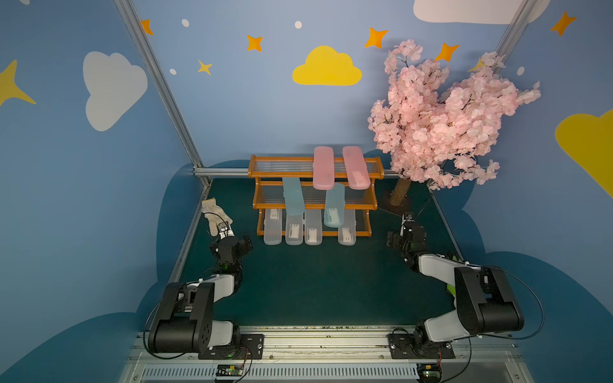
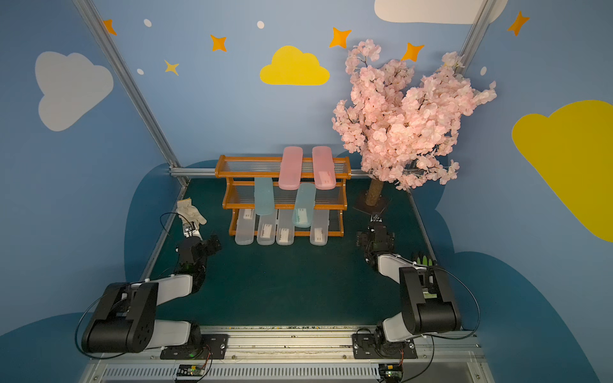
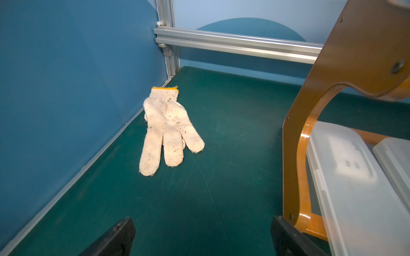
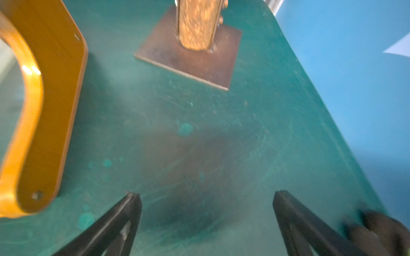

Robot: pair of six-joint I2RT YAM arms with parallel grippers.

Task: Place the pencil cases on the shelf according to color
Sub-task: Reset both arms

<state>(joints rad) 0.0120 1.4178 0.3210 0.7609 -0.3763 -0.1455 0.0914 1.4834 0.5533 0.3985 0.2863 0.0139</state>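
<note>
Orange-brown wood fills one side of the left wrist view: the shelf [image 3: 355, 55] end panel, with two clear pencil cases [image 3: 346, 177] lying on the lowest tier behind it. The left gripper [image 3: 202, 223] has its fingers spread wide with nothing between them. One fingertip sits just beside the shelf's foot, and a white glove [image 3: 168, 128] lies ahead on the green mat [image 3: 221, 177] by the wall. The right wrist view is blurred, but the right gripper [image 4: 206, 197] also stands wide apart and empty over bare mat. The shelf's other end panel is off to one side, and the tree [image 4: 197, 24] trunk on its square base plate is ahead. In both top views all eight cases rest on the shelf. The pink pencil cases [image 1: 323, 167] lie across the top tier, the blue pencil cases [image 1: 293, 195] on the middle tier, and four clear ones in a row on the bottom, their near ends poking out in front. Each gripper sits low beside the bottom tier, one off each end of the shelf, touching no case.
</note>
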